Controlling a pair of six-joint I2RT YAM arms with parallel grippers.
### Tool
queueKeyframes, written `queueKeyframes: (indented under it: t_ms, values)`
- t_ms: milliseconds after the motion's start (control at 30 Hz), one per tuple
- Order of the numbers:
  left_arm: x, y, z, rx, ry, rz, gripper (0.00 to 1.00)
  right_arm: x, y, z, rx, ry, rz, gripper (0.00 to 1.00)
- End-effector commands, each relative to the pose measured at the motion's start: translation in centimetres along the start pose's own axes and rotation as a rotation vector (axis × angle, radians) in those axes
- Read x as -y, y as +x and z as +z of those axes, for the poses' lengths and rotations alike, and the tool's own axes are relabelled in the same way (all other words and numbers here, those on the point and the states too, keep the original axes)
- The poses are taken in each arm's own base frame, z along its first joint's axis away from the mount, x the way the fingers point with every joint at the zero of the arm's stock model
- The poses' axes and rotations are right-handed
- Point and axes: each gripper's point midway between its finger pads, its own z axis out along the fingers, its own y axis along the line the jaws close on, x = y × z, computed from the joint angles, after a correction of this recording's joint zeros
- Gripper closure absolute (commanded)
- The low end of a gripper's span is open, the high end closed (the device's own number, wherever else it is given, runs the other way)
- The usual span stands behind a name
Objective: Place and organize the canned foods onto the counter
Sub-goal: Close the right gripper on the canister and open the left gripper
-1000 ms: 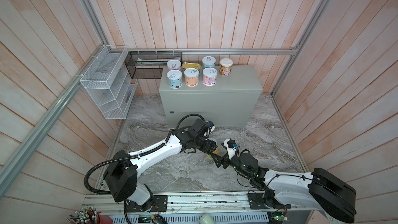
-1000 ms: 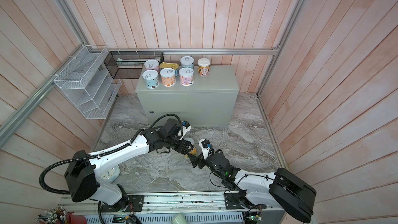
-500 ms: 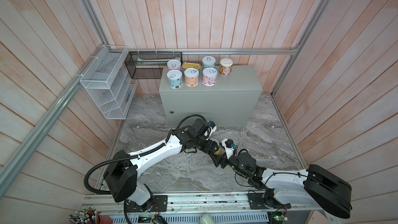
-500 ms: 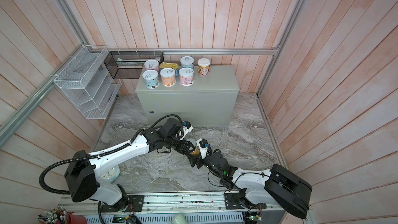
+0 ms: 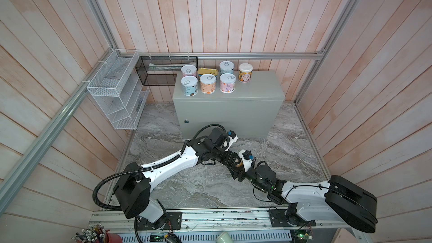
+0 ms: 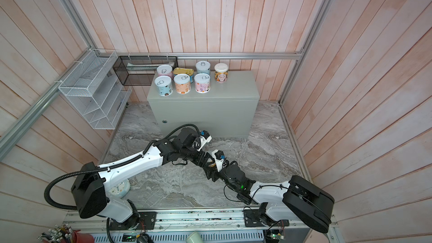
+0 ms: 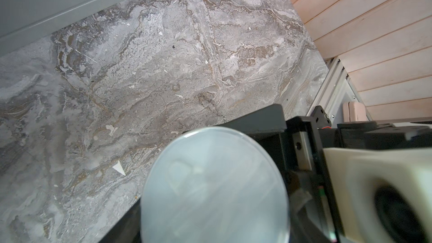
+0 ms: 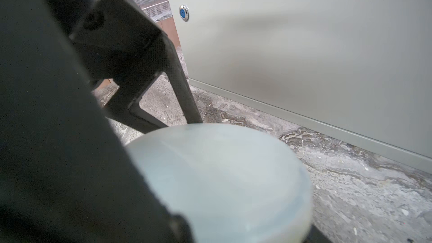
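The white-lidded can (image 5: pixel 239 164) is hanging clear of the marble floor (image 5: pixel 299 157), just in front of the counter (image 5: pixel 257 90), caught where the two arms are meeting (only a sliver of its orange side is peeking out in both top views). The left gripper (image 5: pixel 234 162) is clamping it, and its pale round lid (image 7: pixel 215 190) is filling the near part of the left wrist view. The right gripper (image 5: pixel 239 171) is reaching in from the opposite side with its fingers flanking the same can, but whether they are squeezing it I cannot tell.

Up on the counter's flat top, three pastel cans (image 5: pixel 207 84) are lining up along the front left. A pink can (image 5: pixel 189 71), the gold tin (image 5: pixel 203 71) and a blue can (image 5: pixel 226 67) are sitting behind them. A second white-lidded can (image 5: pixel 245 73) is standing upright just to the right. The counter's round lock (image 8: pixel 184 13) is showing in the right wrist view.
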Motion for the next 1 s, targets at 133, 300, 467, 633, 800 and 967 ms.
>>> queueKeyframes:
  t_ms: [133,300,467,633,800,967]
  values:
    - [1.6,-1.7,-0.4,0.055,0.075,0.02,0.42,1.2,-2.3,-1.0,0.104,0.063,0.036,0.38]
    - [1.1,-1.8,-0.3,0.058,0.057,0.003,0.37,2.2,-2.5,-1.7,0.131,0.108,0.059,0.41]
    - [0.3,-1.3,0.0,0.045,0.038,-0.027,0.28,3.0,-2.7,-2.3,0.149,0.148,0.082,0.41]
    - [0.0,-1.2,-0.2,0.05,0.027,-0.039,0.0,3.6,-2.6,-2.7,0.156,0.182,0.102,0.42]
    - [-0.2,-1.4,-0.6,0.068,0.02,-0.044,0.0,4.1,-2.6,-2.9,0.159,0.207,0.112,0.42]
    - [-0.7,-1.1,-0.7,0.069,0.006,-0.052,0.0,4.3,-2.8,-3.2,0.168,0.216,0.118,0.42]
